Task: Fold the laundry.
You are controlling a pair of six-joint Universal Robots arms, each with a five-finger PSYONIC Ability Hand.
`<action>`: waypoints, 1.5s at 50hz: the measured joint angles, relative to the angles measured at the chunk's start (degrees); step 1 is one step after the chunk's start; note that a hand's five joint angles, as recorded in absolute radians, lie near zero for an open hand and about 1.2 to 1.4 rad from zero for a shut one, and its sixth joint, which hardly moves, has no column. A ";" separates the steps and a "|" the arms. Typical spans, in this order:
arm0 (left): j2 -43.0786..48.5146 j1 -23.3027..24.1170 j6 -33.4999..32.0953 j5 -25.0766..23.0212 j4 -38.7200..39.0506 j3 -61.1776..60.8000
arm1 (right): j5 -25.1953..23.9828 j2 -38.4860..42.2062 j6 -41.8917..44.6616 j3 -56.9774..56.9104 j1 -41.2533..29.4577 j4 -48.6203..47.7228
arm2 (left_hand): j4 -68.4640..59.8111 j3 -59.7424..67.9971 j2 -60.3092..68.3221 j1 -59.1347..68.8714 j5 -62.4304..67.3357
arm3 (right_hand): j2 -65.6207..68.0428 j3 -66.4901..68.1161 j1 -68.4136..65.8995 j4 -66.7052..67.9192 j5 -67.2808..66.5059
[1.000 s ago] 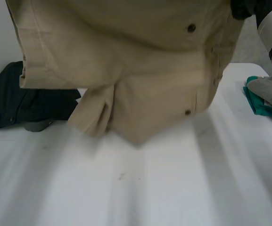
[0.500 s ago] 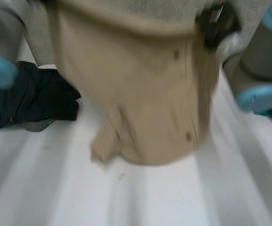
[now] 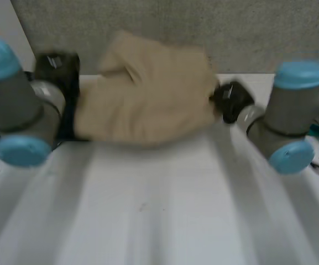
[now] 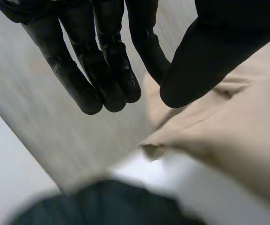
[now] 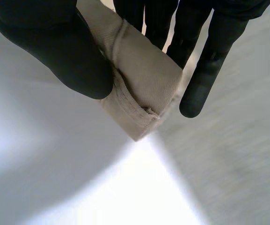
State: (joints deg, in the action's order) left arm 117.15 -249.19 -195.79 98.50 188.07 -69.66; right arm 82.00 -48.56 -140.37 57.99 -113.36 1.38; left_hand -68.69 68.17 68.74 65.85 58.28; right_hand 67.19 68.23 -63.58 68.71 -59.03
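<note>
Beige garment [image 3: 148,102] spread along the far side of the table [image 3: 159,210], presumably for flattening. The right hand [image 5: 55,47] pinches one corner between thumb and fingers, likely for tension. The left hand [image 4: 102,61] pinches the cloth's edge between its thumb and index finger.

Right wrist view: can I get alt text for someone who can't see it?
The right hand pinches a folded corner of the beige cloth between its thumb and fingers. The white table lies behind the corner.
</note>
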 measured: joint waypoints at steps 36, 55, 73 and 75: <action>-10.31 3.84 -5.01 -8.84 -8.05 -24.24 | -3.46 -25.70 -4.02 32.18 -2.22 -0.29 | 52.25 -51.83 -52.03 -48.53 -52.41 | 0.00 0.00 0.00 0.00 0.00; 8.05 8.65 -4.74 1.28 -4.70 -12.36 | -0.67 -32.62 -20.20 26.28 -9.51 -0.50 | 30.16 -28.79 -29.37 -24.57 -29.88 | 0.00 0.00 0.00 0.00 0.00; -4.76 0.87 -4.64 1.13 7.14 -17.12 | -3.88 -32.02 -7.05 35.97 -11.36 9.76 | 0.26 -0.23 -0.24 1.53 -2.00 | -5.37 -6.19 1.73 -5.76 5.00; -5.29 -0.09 -5.34 -0.06 7.88 -17.66 | -5.59 -30.51 -5.06 38.10 -12.97 10.10 | 0.26 -0.23 -0.24 1.53 -2.00 | -20.96 -21.46 15.23 -20.82 21.30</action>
State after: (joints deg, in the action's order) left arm 111.85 -249.28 -201.13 98.45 195.95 -87.32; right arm 76.41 -79.06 -145.43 96.09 -126.33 11.48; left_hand -68.44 67.94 68.51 67.38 56.29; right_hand 46.23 46.77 -48.35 47.89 -37.73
